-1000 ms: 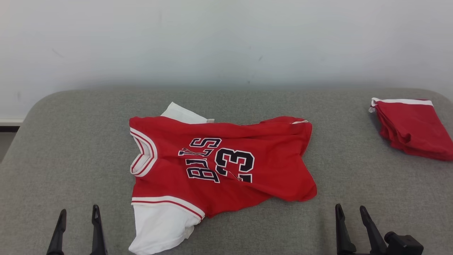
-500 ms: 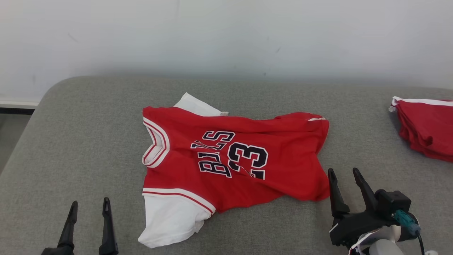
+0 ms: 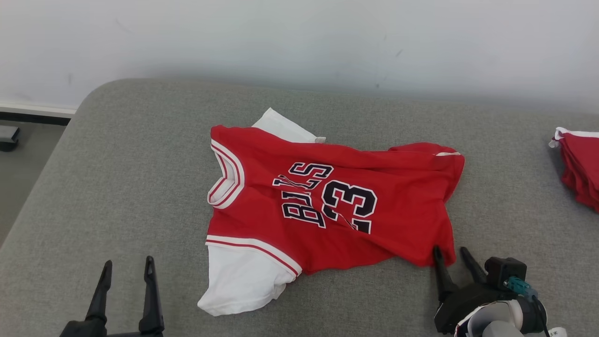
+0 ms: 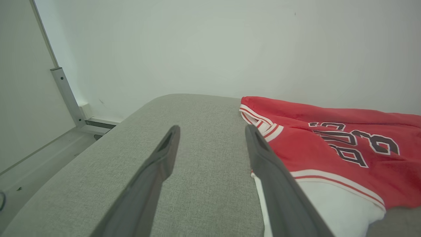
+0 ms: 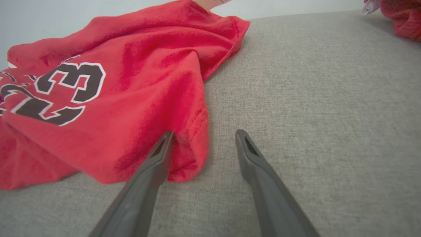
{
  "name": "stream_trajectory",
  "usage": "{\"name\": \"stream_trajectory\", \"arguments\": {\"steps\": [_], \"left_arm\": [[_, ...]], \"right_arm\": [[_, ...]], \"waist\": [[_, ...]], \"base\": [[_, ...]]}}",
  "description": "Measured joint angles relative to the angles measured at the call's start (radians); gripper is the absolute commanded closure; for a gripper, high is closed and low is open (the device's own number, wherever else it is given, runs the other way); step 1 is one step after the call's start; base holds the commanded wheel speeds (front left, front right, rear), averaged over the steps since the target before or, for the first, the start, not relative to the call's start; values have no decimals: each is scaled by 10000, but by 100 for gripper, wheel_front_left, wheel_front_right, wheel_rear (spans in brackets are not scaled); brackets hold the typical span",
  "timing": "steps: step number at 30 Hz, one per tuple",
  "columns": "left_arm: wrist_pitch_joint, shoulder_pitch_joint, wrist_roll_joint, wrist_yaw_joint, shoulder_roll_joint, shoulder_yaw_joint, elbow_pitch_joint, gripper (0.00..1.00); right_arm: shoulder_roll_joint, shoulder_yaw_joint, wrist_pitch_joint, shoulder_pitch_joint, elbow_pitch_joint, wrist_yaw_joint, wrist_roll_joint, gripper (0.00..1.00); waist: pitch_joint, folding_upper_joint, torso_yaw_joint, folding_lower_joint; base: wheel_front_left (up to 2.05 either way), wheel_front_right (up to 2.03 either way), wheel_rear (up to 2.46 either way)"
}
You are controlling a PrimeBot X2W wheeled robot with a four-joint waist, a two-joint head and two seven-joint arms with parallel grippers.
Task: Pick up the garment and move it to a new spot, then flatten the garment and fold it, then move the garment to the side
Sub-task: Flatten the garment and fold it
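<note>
I have the garment [image 3: 327,201], a red jersey with white sleeves and a dark 23 on it, lying rumpled near the middle of the grey padded table [image 3: 117,164]. Its collar points to my left and its hem to my right.

My right hand [image 3: 450,249] is at the jersey's near right hem corner, with its fingers spread apart and nothing held between them. In the right wrist view, the right hand [image 5: 204,132] straddles the edge of the cloth. One fingertip [image 5: 167,138] sits over the red hem corner of the garment [image 5: 98,98], and the other finger is over bare grey fabric just beside it. I cannot tell whether that fingertip actually presses the cloth.

My left hand [image 3: 128,260] is also open and empty. It is over bare table on the near left, a little apart from the white sleeve [image 3: 243,281]. In the left wrist view, the left hand [image 4: 213,126] frames bare table, with the garment [image 4: 329,141] off to one side of it.

A second, folded red piece [image 3: 580,164] lies at the far right edge, well apart from the jersey.
</note>
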Motion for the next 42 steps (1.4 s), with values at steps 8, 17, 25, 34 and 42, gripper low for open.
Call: {"name": "stream_trajectory", "arguments": {"steps": [8,17,25,34,42], "left_arm": [[0,17,88,-109,-107,215,207,0],[0,111,161,-257,-238,234,326,0],[0,151,178,-276,-314,261,318,0],[0,72,192,-366,-370,75,470,0],[-2,-282,174,-449,-389,-161,725,0]], "right_arm": [[4,-196,-4,137,-619,0,224,100],[-777,-1273,0,1441,-2917,2,376,100],[-1062,-1521,77,2336,-3906,0,222,100],[-894,-481,418,1179,-3960,0,17,100],[-907,686,485,-797,-1904,0,-127,100]], "waist": [[-93,0,-214,-1],[-365,0,-777,-2],[-333,0,-928,-2],[-252,0,-660,-2],[-115,0,-80,-2]], "base": [[0,0,0],[0,0,0],[0,0,0],[0,0,0],[0,0,0]]}}
